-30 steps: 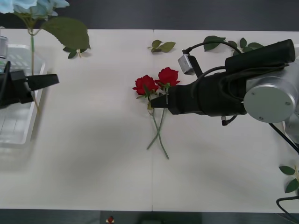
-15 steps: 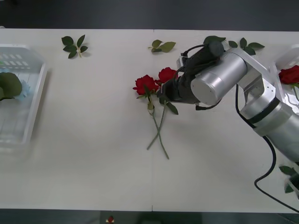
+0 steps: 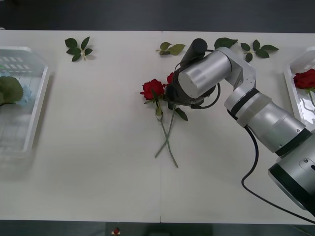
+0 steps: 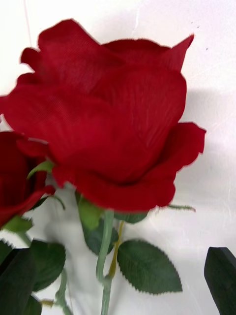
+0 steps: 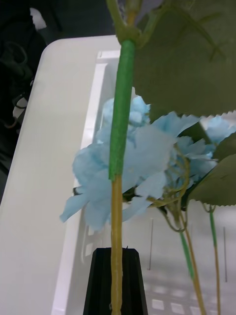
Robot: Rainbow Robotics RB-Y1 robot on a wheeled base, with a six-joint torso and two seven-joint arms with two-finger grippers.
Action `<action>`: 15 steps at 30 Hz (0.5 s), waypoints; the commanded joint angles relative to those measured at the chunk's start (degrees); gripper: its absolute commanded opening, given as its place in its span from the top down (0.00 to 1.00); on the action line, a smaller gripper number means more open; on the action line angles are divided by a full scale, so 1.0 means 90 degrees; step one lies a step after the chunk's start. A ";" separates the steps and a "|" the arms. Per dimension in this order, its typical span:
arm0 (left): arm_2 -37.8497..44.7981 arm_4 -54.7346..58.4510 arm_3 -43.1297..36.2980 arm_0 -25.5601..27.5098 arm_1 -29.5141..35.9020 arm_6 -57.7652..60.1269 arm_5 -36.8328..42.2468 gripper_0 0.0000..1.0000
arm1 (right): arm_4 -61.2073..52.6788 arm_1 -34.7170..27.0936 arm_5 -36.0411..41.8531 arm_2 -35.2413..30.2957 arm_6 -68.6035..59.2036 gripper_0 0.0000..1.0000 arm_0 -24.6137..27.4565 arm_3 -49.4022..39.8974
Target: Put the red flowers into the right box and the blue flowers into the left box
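Right arm swung in; left box [image 3: 34,105] holds blue flowers [image 5: 132,162]; right box [image 3: 290,81], rose [image 3: 306,78].

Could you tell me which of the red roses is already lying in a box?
The rose at the table's far right edge lies in the right box. The other two roses lie mid-table with crossed stems, by the right gripper.

Before me lies a wide white table [image 3: 98,172], matte and evenly lit, with a thin seam [image 3: 161,196] running front to back down its middle. Soft grey shadows fall across its surface. Beyond the far edge I see a dark band of floor [image 3: 147,14], nearly black. A narrow dark strip [image 3: 59,228] also runs along the near edge of the table.
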 commanded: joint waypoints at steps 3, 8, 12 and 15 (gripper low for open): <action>-0.0050 -0.0079 0.0420 -0.0095 -0.0001 -0.0064 -0.0362 1.00 | 0.0133 0.0313 -0.0244 0.0063 -0.0159 0.00 -0.0460 0.0628; -0.0538 -0.0030 0.0821 -0.0280 -0.0001 -0.0112 -0.0743 1.00 | 0.0133 0.0469 -0.0528 0.0386 -0.0228 0.00 -0.0704 0.1312; -0.0704 -0.0060 0.0957 -0.0456 -0.0001 -0.0132 -0.0743 0.99 | 0.0133 0.0587 -0.0664 0.0405 -0.0218 0.00 -0.0841 0.1712; -0.0910 -0.0079 0.1016 -0.0583 -0.0001 -0.0132 -0.0743 0.97 | 0.0123 0.0626 -0.0674 0.0405 -0.0228 0.10 -0.0890 0.1830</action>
